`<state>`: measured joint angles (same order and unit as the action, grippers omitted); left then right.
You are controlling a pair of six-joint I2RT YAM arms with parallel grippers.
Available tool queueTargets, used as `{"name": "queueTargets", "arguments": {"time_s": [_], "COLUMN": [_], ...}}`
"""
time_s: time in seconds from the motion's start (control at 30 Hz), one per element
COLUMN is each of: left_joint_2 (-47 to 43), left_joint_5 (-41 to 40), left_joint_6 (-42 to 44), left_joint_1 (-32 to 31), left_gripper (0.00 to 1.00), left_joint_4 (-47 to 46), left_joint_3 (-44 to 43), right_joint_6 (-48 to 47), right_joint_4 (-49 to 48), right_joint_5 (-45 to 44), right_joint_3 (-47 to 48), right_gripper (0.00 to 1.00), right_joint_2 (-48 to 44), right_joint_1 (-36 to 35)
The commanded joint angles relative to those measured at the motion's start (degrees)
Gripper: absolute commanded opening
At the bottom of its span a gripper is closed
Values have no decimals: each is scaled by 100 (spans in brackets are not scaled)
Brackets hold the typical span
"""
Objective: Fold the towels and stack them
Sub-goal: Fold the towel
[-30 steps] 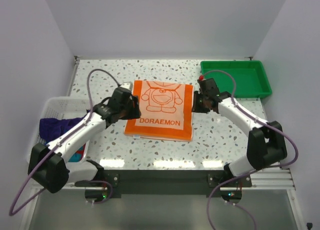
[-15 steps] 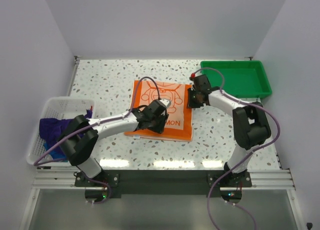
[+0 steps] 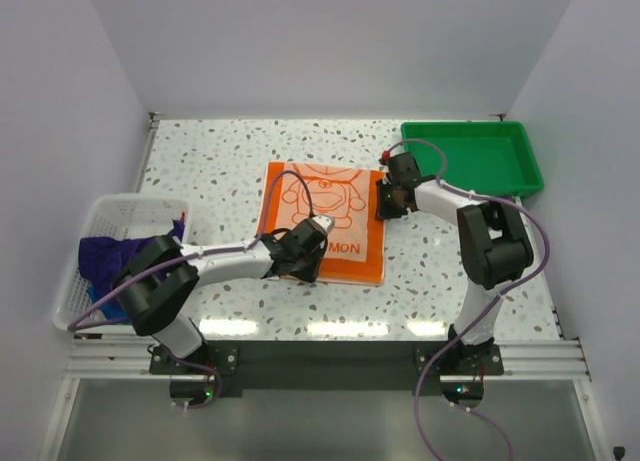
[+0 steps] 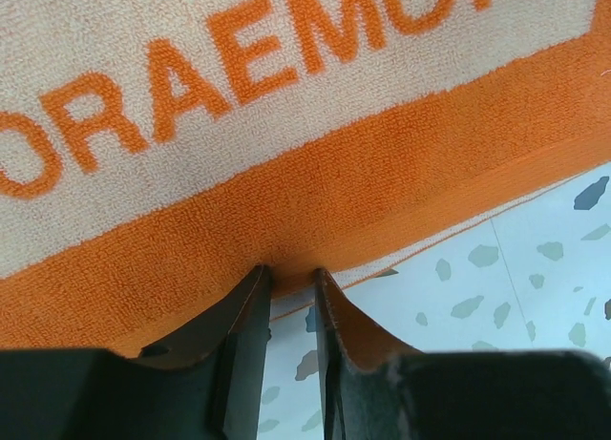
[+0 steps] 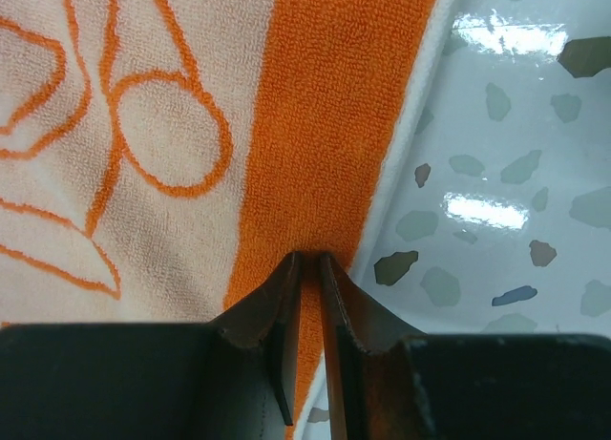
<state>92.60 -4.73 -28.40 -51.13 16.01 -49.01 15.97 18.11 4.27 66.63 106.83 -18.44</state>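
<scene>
Left wrist, left claw (image 4: 291, 271) at orange towel (image 4: 286, 187) hem, grip unclear, right claw (image 5: 309, 258) pinching edge.

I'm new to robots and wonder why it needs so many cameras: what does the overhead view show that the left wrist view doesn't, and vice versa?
Only the overhead view: both arms, the green tray, the white basket with a purple cloth in it, and most of the cartoon's body on the orange towel.
Only the left wrist view: the terry weave up close, a white layer peeking from under the towel's edge, and the left arm's jaws nearly together at the orange border.
Both: the orange towel with its lettering, lying on the speckled table.
</scene>
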Motion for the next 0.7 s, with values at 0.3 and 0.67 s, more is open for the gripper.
{"name": "queueTargets", "arguments": {"time_s": [0.3, 0.67], "left_joint_2": [-461, -1094], "left_joint_5": [447, 149], "left_joint_6": [-499, -587], "left_joint_1": [-116, -107], "left_gripper": [26, 59], "left_joint_4": [561, 1281], "left_joint_3": [832, -696], "right_joint_6": [-296, 46], "right_joint_4": [35, 763], "right_joint_5": [-155, 48], "right_joint_3": [280, -132], "right_gripper": [20, 31], "right_joint_2": [14, -1277], "right_joint_1": [244, -361]}}
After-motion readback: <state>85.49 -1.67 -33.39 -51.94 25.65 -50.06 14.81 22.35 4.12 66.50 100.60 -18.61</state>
